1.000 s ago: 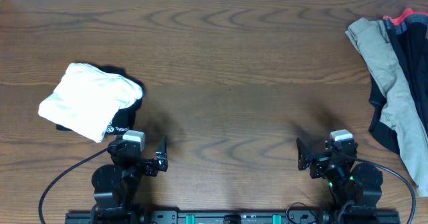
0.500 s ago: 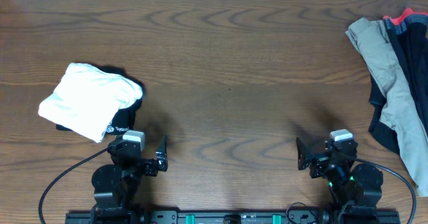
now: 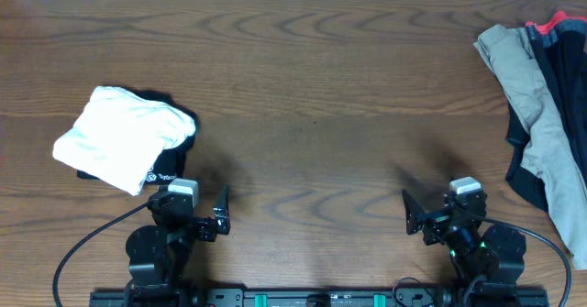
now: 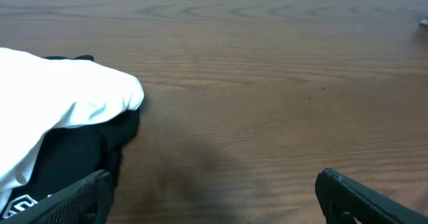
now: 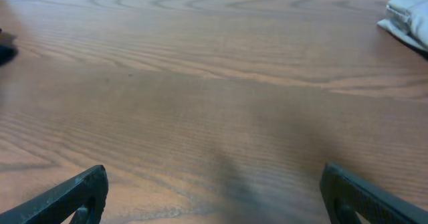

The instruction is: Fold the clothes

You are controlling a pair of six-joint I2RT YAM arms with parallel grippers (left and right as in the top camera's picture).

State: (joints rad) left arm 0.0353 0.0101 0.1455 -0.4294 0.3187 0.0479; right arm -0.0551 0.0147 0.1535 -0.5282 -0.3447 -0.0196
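A folded white garment (image 3: 119, 135) lies on a folded black garment (image 3: 176, 158) at the left of the table; both show in the left wrist view, white (image 4: 60, 103) over black (image 4: 73, 157). At the right edge lies a pile: a beige garment (image 3: 541, 124) over black pants (image 3: 561, 78) with a coral-red and grey waistband (image 3: 548, 25). A beige corner shows in the right wrist view (image 5: 409, 13). My left gripper (image 3: 222, 212) is open and empty just right of the folded stack. My right gripper (image 3: 411, 211) is open and empty, well left of the pile.
The wooden table (image 3: 312, 87) runs to a pale far edge. Both arm bases and their cables sit at the near edge, the left one (image 3: 156, 252) and the right one (image 3: 486, 252).
My right gripper has shifted very slightly to the left. Nothing else has moved.
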